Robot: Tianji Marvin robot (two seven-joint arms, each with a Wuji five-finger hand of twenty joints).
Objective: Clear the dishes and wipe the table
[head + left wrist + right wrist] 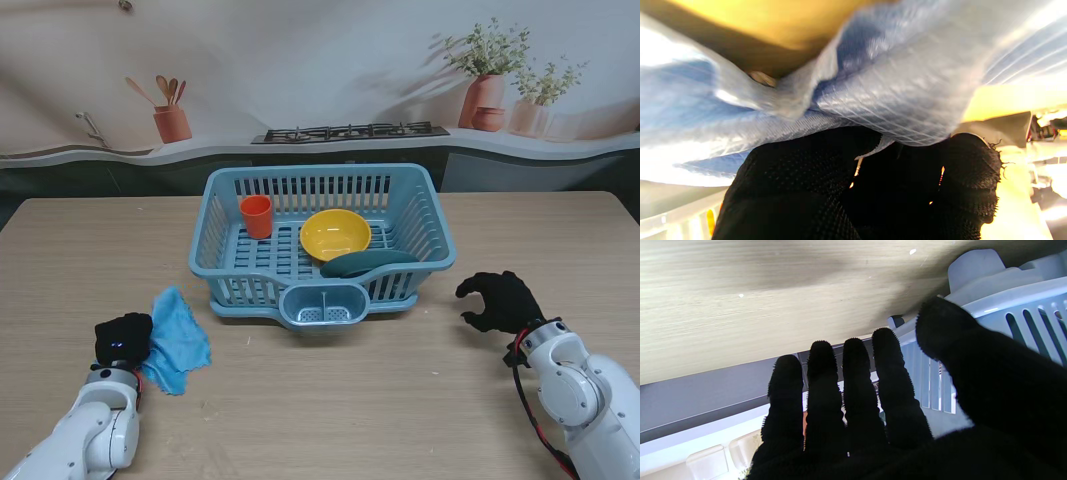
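A blue dish basket point(432, 218) stands mid-table. Inside it are an orange cup point(257, 216), a yellow bowl point(335, 234) and a dark teal plate point(368, 263) leaning on the near rim. A crumpled blue cloth point(178, 339) lies on the table at the left. My left hand point(123, 339), in a black glove, is closed on the cloth's near-left edge; the left wrist view shows cloth point(873, 93) bunched over the curled fingers point(826, 173). At the right of the basket my right hand point(502, 300) hovers with fingers point(853, 380) spread and curved, holding nothing.
The basket's front has a small cutlery pocket point(322, 306). In the right wrist view its slotted wall point(1023, 323) is close to the thumb. Wooden table point(380, 400) extends toward me. A counter with stove and plant pots runs behind the table.
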